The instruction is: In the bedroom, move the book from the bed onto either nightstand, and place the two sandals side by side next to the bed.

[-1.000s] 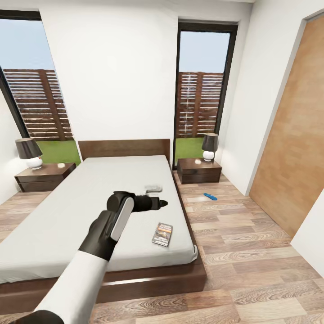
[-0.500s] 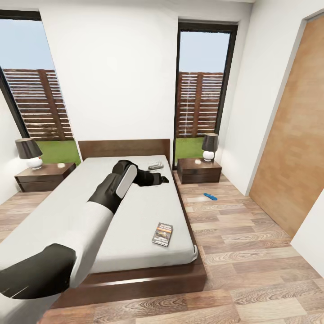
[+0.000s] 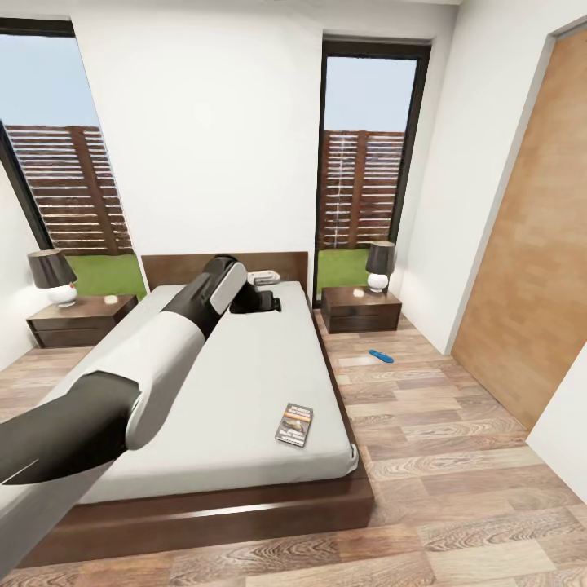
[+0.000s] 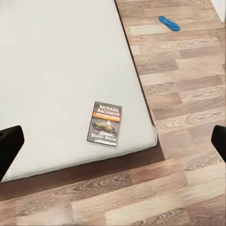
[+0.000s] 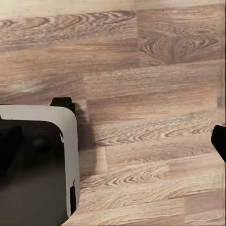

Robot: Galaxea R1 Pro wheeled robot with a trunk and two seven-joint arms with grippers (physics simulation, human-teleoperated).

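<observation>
Left pincer point(image 3: 273, 303): it hung out over the bed, high above the foot end, at the tip of a long white and black arm point(image 3: 155, 359). In the left wrist view its two dark fingertips point(image 4: 9, 146) sat at opposite edges of the picture, so the jaws stood wide apart with nothing between them.
Right pincer: in the right wrist view one dark fingertip point(image 5: 220, 141) showed at the edge, over bare floor beside a grey and black part of the robot's own body point(image 5: 37, 165); I could not tell how far it was spread.
Bed point(image 3: 244, 375): low, dark wood frame and headboard, plain off-white mattress, its head against the white wall between two tall black-framed windows.
Book point(image 3: 294, 424): it lay flat on the mattress near the foot corner on the right-hand side, close to the edge, well apart from the left pincer. Dark cover, white name at the top, orange band below it.
Sandal point(image 3: 381, 355): one bright blue flip-flop lay on the wood floor to the right of the bed, near the right nightstand and apart from the frame.
Nightstands: one at each side of the bed's head, left point(image 3: 81, 319) and right point(image 3: 360, 308), each carrying a dark-shaded lamp point(image 3: 379, 266).
Door point(image 3: 538, 269): a wood panel in the right wall.
</observation>
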